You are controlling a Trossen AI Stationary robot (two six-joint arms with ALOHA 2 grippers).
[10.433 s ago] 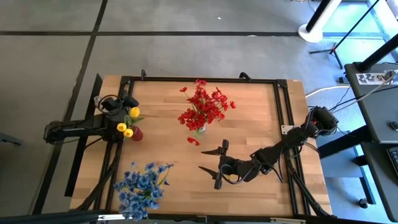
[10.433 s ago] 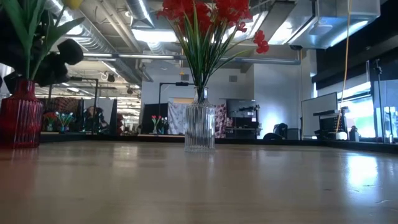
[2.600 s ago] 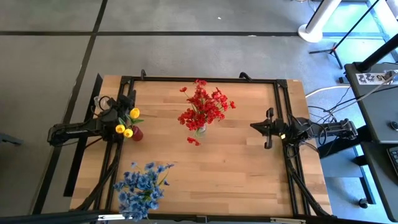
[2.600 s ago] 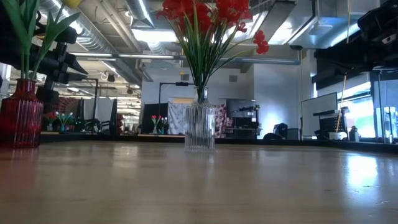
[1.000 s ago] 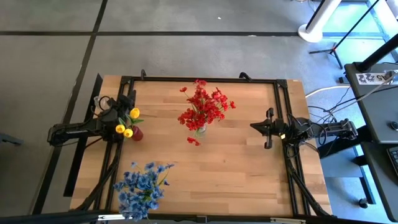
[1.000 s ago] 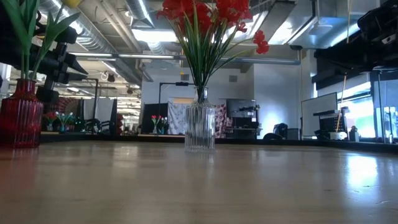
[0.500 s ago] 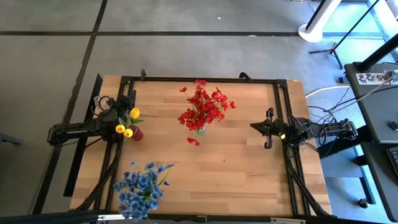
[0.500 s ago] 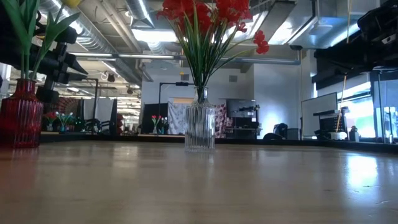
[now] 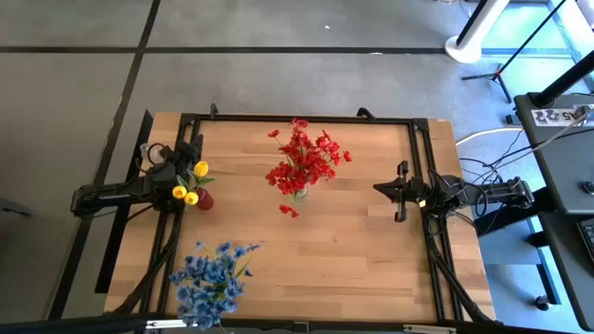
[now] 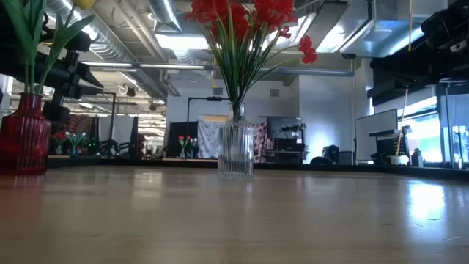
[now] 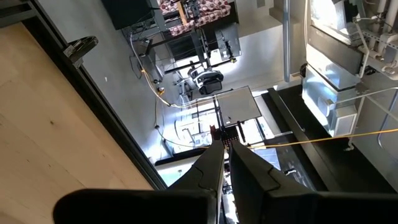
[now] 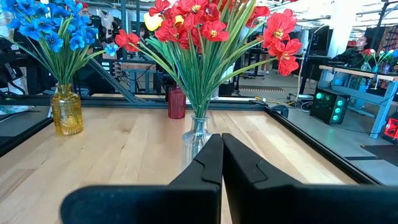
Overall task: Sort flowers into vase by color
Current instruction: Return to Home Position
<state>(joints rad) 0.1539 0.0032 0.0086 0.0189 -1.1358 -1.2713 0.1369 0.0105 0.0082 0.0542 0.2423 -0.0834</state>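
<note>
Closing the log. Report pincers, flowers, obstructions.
Left pincer shut at left edge of table, yellow flowers close beside. Right pincer shut, right edge. Red flowers mid-table, blue flowers at a left corner, all in vases.

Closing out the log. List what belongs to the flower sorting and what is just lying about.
Job: red flowers in the clear vase; yellow flowers in the red vase; blue flowers in the yellow vase; left gripper and right gripper, both shut, at the table's sides.

Lying about: white stand base, tripod and cables, on the floor.

The wooden table [image 9: 353, 250] carries a clear vase [image 10: 235, 150], red vase [image 10: 23, 139] and yellow vase [image 12: 66, 111].
</note>
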